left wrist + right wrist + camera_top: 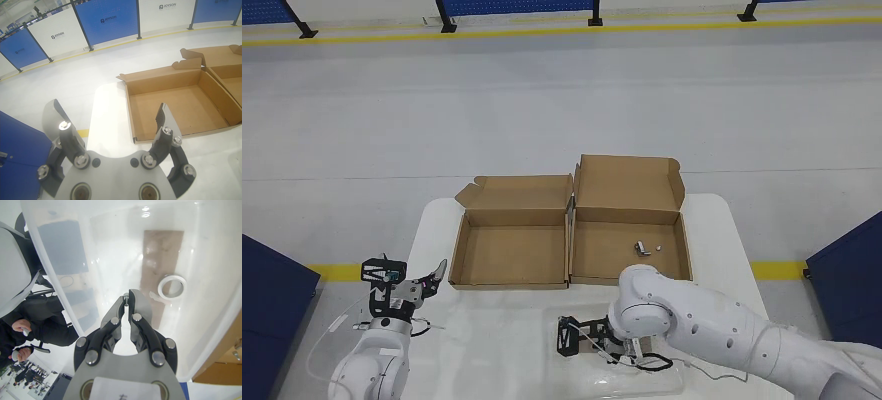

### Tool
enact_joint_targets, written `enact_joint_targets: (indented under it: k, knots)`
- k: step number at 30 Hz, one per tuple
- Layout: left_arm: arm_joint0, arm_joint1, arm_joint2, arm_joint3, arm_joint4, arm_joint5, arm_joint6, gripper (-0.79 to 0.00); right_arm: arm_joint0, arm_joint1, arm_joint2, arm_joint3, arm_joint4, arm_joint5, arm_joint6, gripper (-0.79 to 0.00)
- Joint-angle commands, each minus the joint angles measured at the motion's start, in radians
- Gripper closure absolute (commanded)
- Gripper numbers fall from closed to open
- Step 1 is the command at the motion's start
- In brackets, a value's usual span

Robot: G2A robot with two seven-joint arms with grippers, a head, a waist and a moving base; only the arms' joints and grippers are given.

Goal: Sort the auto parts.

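- Right wrist view: your right gripper (127,301) is clenched on a small screw (126,298) inside the clear bin (208,275), near a white ring (172,288).
- Left wrist view: your left gripper (108,104), fingers spread, faces the left box (179,106).
- Top view: small parts (642,245) lie in the right box (607,255).

A small screw (126,296) is pinched in the right gripper (127,301) within the lower-centre clear bin (53,275), a white ring (172,287) lying nearby, and two small parts (639,245) in the right-hand box (602,255).

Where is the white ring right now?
In the right wrist view, the white ring lies in the clear bin, close beside the right gripper, which pinches a small screw.
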Motion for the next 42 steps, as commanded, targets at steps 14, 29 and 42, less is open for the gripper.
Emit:
enact_joint_targets:
  k: [14,29,42]
  knots:
    - [0.000,0.000,0.000,0.000,0.000,0.000,0.000,-0.785,-0.096,0.216,0.248,0.057,0.409,-0.166,-0.131,0.000]
    - [0.000,0.000,0.000,0.000,0.000,0.000,0.000,-0.785,-0.113,0.238,0.309,0.114,0.592,-0.190,-0.156,0.000]
    - [0.000,0.000,0.000,0.000,0.000,0.000,0.000,-0.785,-0.100,0.313,0.305,0.151,1.064,-0.166,-0.132,0.000]
